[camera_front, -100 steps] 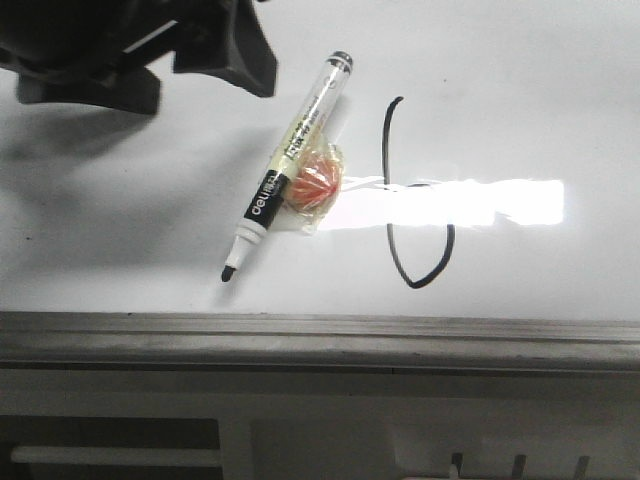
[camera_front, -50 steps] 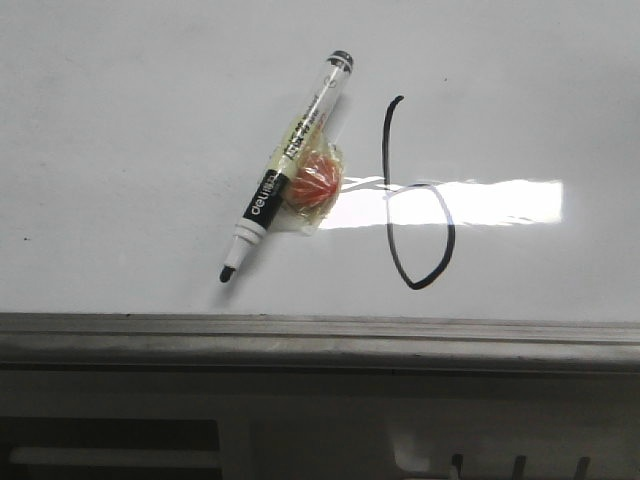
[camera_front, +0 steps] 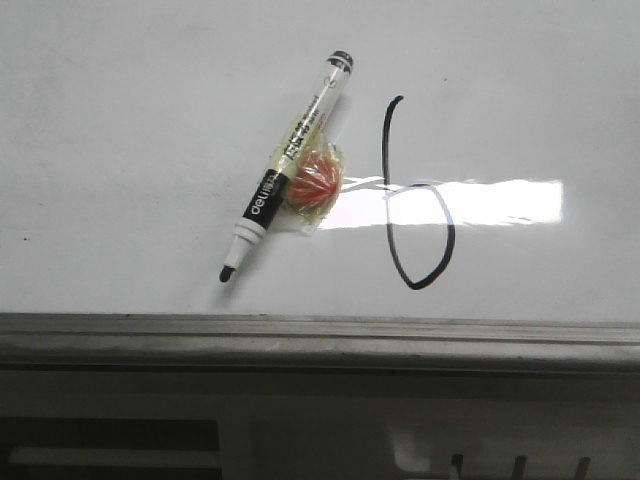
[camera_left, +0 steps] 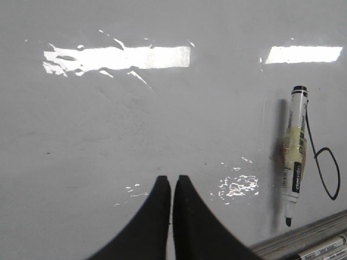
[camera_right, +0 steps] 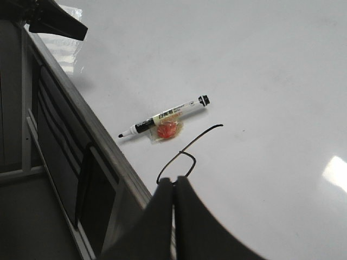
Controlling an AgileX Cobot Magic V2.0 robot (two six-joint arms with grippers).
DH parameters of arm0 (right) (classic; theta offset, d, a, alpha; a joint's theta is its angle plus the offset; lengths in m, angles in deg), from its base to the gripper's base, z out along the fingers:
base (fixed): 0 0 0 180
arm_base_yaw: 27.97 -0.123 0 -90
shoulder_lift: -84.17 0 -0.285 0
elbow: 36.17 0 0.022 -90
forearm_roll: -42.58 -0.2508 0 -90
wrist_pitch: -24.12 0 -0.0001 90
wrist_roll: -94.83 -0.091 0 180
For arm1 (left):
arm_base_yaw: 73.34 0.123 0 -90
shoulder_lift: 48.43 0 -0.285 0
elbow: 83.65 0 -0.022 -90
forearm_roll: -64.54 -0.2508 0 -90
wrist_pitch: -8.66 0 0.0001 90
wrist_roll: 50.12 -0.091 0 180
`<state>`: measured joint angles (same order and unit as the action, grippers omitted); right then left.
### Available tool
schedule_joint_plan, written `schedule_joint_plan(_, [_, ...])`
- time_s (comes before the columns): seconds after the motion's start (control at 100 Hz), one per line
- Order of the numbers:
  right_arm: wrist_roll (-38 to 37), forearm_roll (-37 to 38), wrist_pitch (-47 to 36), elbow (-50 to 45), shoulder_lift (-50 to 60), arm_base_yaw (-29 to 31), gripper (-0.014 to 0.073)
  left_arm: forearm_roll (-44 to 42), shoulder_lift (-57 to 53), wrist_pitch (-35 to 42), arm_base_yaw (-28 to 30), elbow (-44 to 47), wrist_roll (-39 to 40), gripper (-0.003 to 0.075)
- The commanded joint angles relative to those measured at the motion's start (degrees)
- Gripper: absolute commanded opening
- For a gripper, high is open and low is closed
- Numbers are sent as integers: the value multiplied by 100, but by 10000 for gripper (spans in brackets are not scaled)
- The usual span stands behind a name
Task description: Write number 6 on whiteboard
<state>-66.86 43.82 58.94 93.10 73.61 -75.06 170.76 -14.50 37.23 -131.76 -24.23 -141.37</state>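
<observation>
Front view: the number 6 (camera_front: 415,195) sits right of centre on the whiteboard (camera_front: 120,120), a marker (camera_front: 288,165) lying just left of it. Left wrist view: left claw (camera_left: 172,187) closed, empty. Right wrist view: right claw (camera_right: 174,189) seemingly shut, empty.

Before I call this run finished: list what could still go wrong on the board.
1. The marker lies uncapped on the whiteboard, tip bare; a knock could roll it and streak the surface, though the taped orange lump may hinder that.
2. It rests close beside the number 6; retrieving it could smear the ink.
3. Glare crosses the 6's loop, possibly hampering a camera check.
</observation>
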Motion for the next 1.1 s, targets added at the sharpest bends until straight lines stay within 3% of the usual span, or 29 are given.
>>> schedule_joint_plan(0.0, [-9, 8, -413, 126, -85, 30, -64, -65, 16, -144, -45, -147, -38, -19])
schedule_joint_plan(0.33, [-9, 8, -413, 126, -85, 30, -64, -109, -148, -74, -21, -70, -38, -19])
schedule_joint_plan(0.42, [-9, 8, -413, 126, -85, 30, -64, -648, -413, -43, 183, 72, -38, -19])
schedule_joint_plan(0.52, [-9, 8, -413, 126, -85, 30, -64, -2005, -705, -823, 765, 437, 150, -19])
schedule_joint_plan(0.61, [-9, 8, -413, 126, -85, 30, -64, -3826, -908, -1462, 1452, 717, 1506, -19])
schedule_joint_plan(0.67, [-9, 8, -413, 126, -85, 30, -64, -5322, -1064, -1852, 2039, 877, 3202, -19])
schedule_joint_plan(0.68, [-9, 8, -413, 126, -85, 30, -64, -5322, -1085, -1893, 2104, 893, 3202, -19])
schedule_joint_plan(0.69, [-9, 8, -413, 126, -85, 30, -64, -5785, -1124, -1971, 2234, 921, 3718, -19])
schedule_joint_plan(0.81, [-9, 8, -413, 126, -85, 30, -64, -8076, -1435, -2420, 3233, 1160, 6156, -19])
schedule_joint_plan(0.95, [-9, 8, -413, 126, -85, 30, -64, -9692, -1649, -2457, 4067, 1603, 7941, -19])
schedule_joint_plan(1.09, [-9, 8, -413, 126, -85, 30, -64, -9881, -1883, -2652, 4527, 2083, 8751, -19])
